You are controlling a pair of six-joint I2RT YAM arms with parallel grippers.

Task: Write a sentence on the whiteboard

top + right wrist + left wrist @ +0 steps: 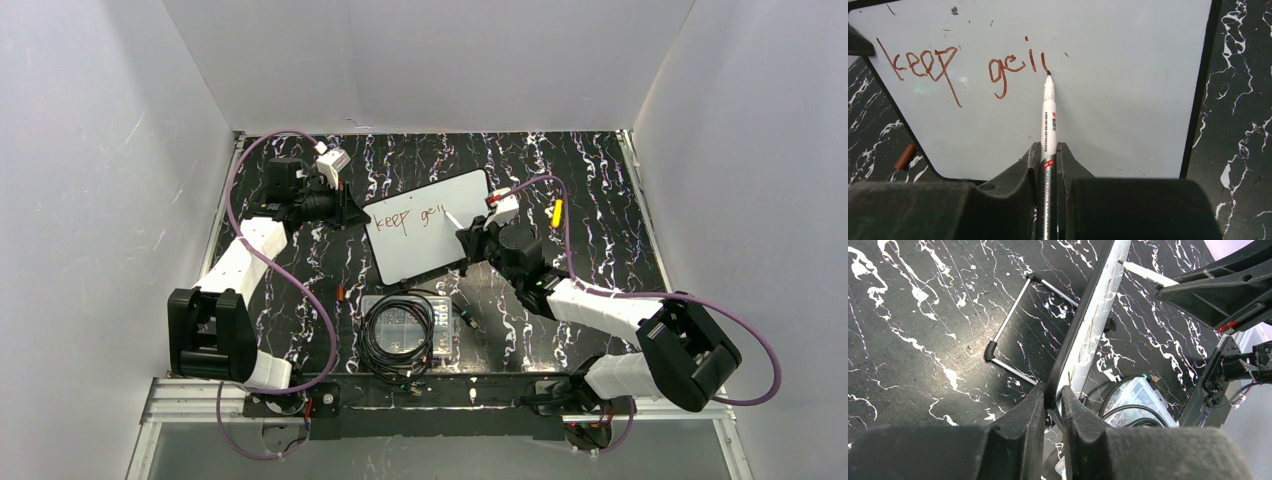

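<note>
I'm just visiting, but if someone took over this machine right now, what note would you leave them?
Left gripper: shut on the whiteboard edge, propping it up.
Right gripper: shut on the marker, tip at the board.
Sentence so far: "keep" plus the start of a second word.
Left to do: finish that word and the rest.

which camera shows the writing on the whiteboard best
The right wrist view: the writing faces the camera, large and sharp, reading "keep" plus an unfinished word, the marker tip at its last stroke. The top view shows it small. The left wrist view sees the whiteboard edge-on, only faint streaks.
</note>
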